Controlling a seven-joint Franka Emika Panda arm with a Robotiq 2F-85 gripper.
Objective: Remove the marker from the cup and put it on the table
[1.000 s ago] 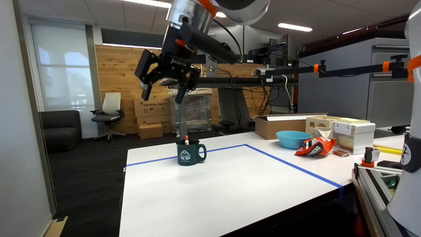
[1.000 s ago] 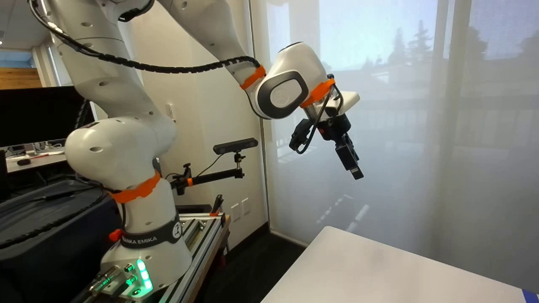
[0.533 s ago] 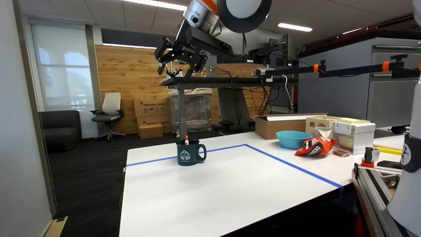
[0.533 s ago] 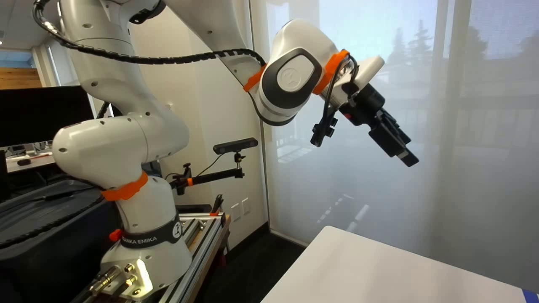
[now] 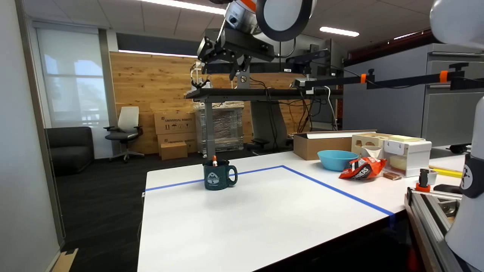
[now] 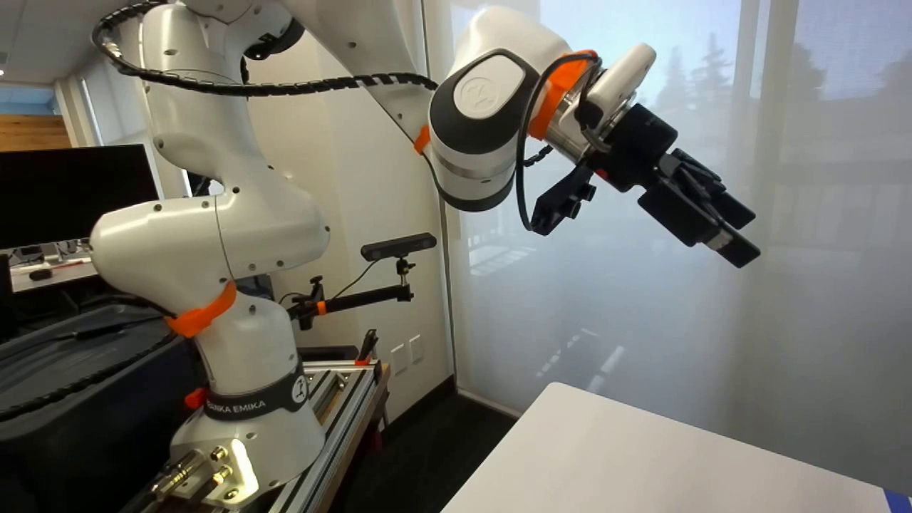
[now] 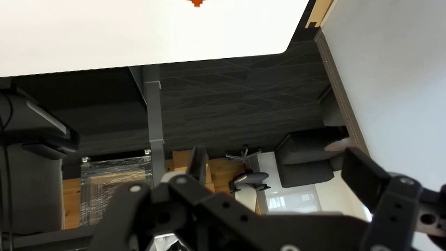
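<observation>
The cup (image 5: 211,181), a dark teal mug with its handle to the right, stands upright on the table (image 5: 234,226) near the blue line in an exterior view. The marker (image 5: 214,161) stands in it, its reddish-brown and white end above the rim. My gripper (image 5: 218,72) is high above the table and well above the cup, tilted outward. It also shows in an exterior view (image 6: 744,235). Its fingers are wide apart with nothing between them in the wrist view (image 7: 278,165). The wrist view shows bare table top (image 7: 139,35); the marker's orange end just shows at the top edge there.
A blue bowl (image 5: 336,160), a red snack bag (image 5: 363,169), a cardboard box (image 5: 321,145) and a white box (image 5: 408,156) stand at the table's far right. A camera on a bracket (image 6: 397,246) is beside the arm.
My gripper has risen and tilted toward level, moving right in both exterior views. It stays open. The cup and marker have not moved.
</observation>
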